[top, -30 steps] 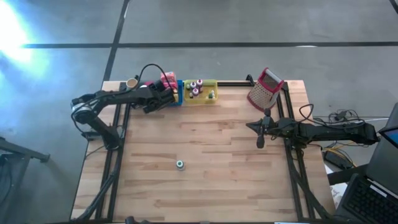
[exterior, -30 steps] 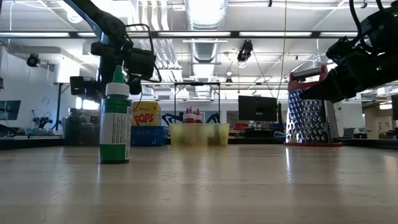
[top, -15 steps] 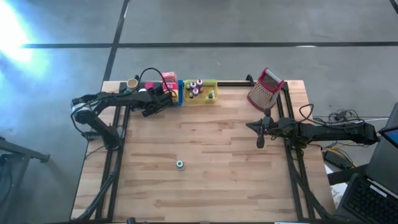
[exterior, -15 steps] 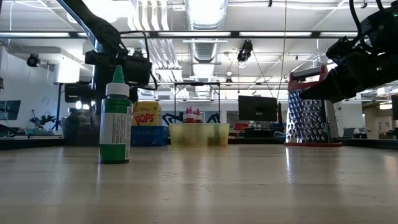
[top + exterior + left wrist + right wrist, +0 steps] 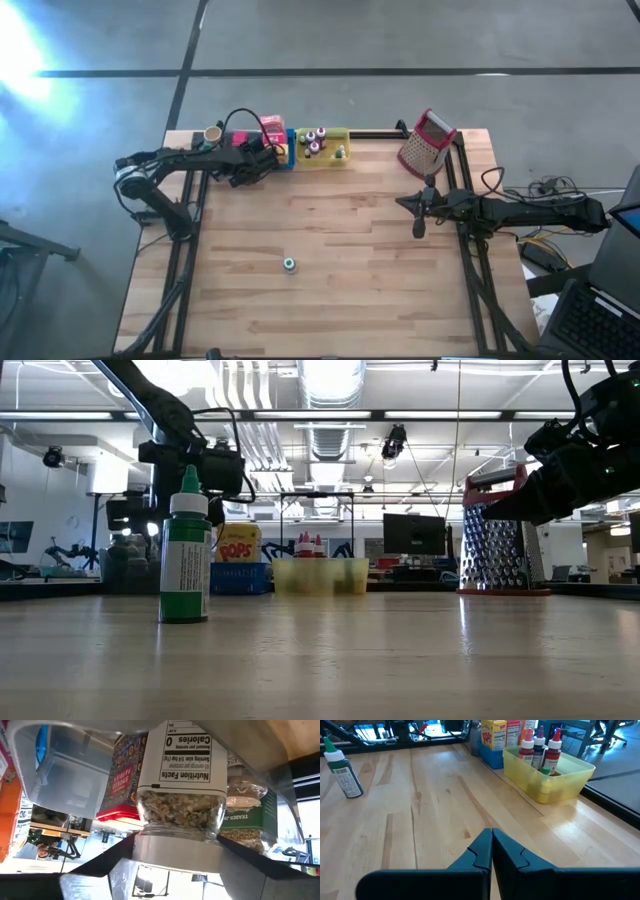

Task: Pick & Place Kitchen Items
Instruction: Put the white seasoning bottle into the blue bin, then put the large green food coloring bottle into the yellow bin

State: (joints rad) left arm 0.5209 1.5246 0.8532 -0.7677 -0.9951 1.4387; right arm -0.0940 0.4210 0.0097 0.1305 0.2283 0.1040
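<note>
One bottle, green with a white cap, stands alone and upright on the bare table, a little left of centre and toward the near edge, its long axis vertical. The left gripper is at the far left corner, over the trays, with a spice jar right against it among other tins and jars; whether it grips that jar or has let go I cannot tell. From there the bottle lies toward the near edge and slightly right, with open wood between. The right gripper hangs by the right edge, pinched closed on nothing; the bottle is off to its left, somewhat farther away than from the left one, I judge. A yellow tray of small bottles and a grater sit along the far edge, clear of either path.
</note>
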